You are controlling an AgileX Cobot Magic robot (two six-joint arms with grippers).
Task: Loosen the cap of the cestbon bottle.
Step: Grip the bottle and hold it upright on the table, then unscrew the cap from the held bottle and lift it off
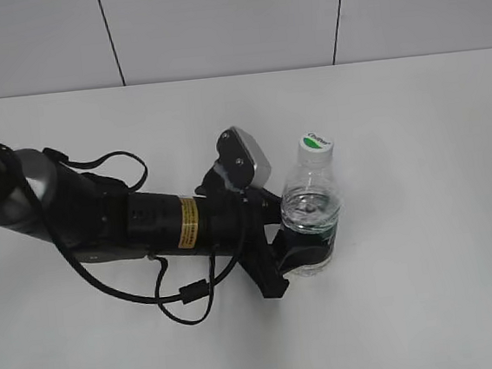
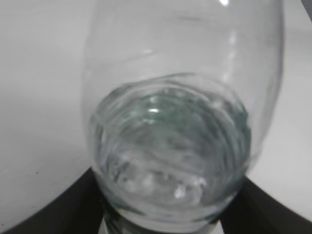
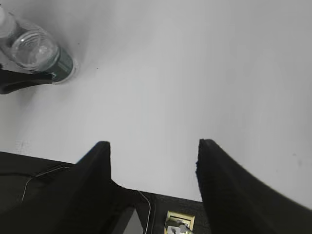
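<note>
One clear cestbon bottle (image 1: 310,206) is seen standing upright on the white table (image 1: 441,218), a little right of the middle in the exterior view, with water filling its lower part. Its white cap (image 1: 316,143) (marked with a green half-circle) is seated on the neck. The bottle's lower body, at the dark green label band, is clamped by the left gripper (image 1: 305,253), whose black arm is stretched in from the left edge of that view with cables looped around it. In the left wrist view the bottle (image 2: 180,122) fills nearly the whole picture, and the dark fingers (image 2: 63,209) are glimpsed pressed at either side of its base.

The right gripper (image 3: 153,151) is shown only by its own wrist camera: its two black fingers (image 3: 97,165) are spread wide apart with nothing between them, held above bare table (image 3: 195,73). In that view the bottle (image 3: 36,51) is seen well away at the upper left corner, with one left finger against it.
</note>
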